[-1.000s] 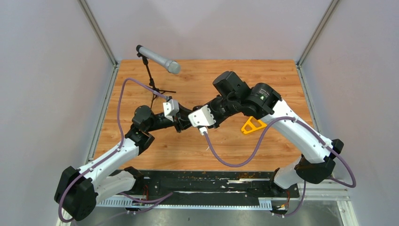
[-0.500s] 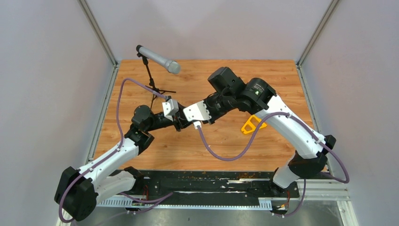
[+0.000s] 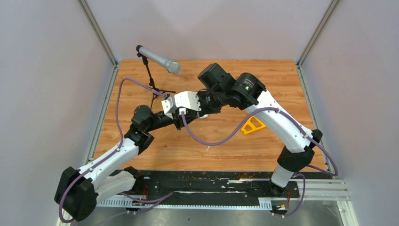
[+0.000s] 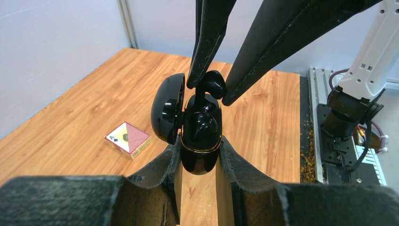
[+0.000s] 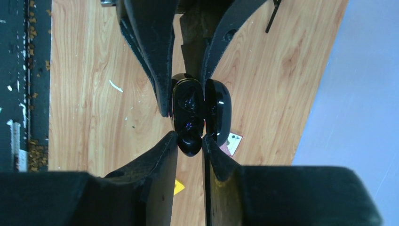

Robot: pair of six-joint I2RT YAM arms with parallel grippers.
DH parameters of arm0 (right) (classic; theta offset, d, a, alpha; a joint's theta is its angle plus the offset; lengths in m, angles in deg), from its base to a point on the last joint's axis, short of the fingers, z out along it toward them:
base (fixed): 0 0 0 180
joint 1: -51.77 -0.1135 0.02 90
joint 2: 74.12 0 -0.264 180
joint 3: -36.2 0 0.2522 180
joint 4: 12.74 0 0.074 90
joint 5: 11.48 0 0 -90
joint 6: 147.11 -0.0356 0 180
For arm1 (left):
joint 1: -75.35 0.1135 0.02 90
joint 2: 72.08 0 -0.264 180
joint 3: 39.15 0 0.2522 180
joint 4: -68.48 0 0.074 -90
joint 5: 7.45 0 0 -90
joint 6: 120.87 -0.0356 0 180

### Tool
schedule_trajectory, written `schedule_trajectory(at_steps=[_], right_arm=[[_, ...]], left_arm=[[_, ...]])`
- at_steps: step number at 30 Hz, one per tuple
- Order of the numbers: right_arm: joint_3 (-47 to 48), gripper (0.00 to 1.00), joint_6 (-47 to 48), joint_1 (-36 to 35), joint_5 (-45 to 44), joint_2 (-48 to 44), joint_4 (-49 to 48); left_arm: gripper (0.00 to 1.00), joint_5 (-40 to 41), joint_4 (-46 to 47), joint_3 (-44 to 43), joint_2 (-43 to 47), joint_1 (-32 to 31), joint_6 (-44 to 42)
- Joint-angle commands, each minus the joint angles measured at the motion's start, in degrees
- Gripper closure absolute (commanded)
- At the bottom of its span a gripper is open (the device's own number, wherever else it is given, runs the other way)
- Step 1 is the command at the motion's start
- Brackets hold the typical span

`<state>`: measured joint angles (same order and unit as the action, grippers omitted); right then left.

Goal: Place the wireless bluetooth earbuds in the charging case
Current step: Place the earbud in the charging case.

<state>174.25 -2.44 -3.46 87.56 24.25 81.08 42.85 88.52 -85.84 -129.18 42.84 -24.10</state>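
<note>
Black earbud [image 4: 212, 84] is pinched by the outstretched right gripper [image 4: 207, 94] at the open charging case [image 4: 201, 136], clamped by the left gripper [image 4: 198, 143]. Both are shown only by wrist views.

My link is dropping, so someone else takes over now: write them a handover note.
Left gripper: jaws shut on the open case.
Right gripper: jaws shut on a black earbud, its stem at the case's mouth.
Done: case open, earbud lined up over it.
Left: seat it, release, fetch the other earbuds (none in view), close the lid.
</note>
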Motion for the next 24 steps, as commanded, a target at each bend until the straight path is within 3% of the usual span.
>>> schedule_trajectory(at_steps=[1,9,17,24], right_arm=[[3.86,0.75,-10.72,-2.21,-2.61,0.71,-4.18],[3.24,0.56,-11.54,-2.35,-0.98,-1.56,-4.97],[4.93,0.47,-9.46,-1.99,4.8,-8.56,-5.03],[-0.67,0.46,-6.94,4.02,6.47,-10.24,-1.37]], left_arm=[[1.0,1.04,4.37,0.45,0.76,-0.4,1.15],[1.0,1.82,5.08,0.86,0.85,-0.36,2.98],[1.0,0.71,4.96,1.13,1.21,-0.08,3.8],[1.0,-2.3,5.22,1.16,1.31,0.08,2.9]])
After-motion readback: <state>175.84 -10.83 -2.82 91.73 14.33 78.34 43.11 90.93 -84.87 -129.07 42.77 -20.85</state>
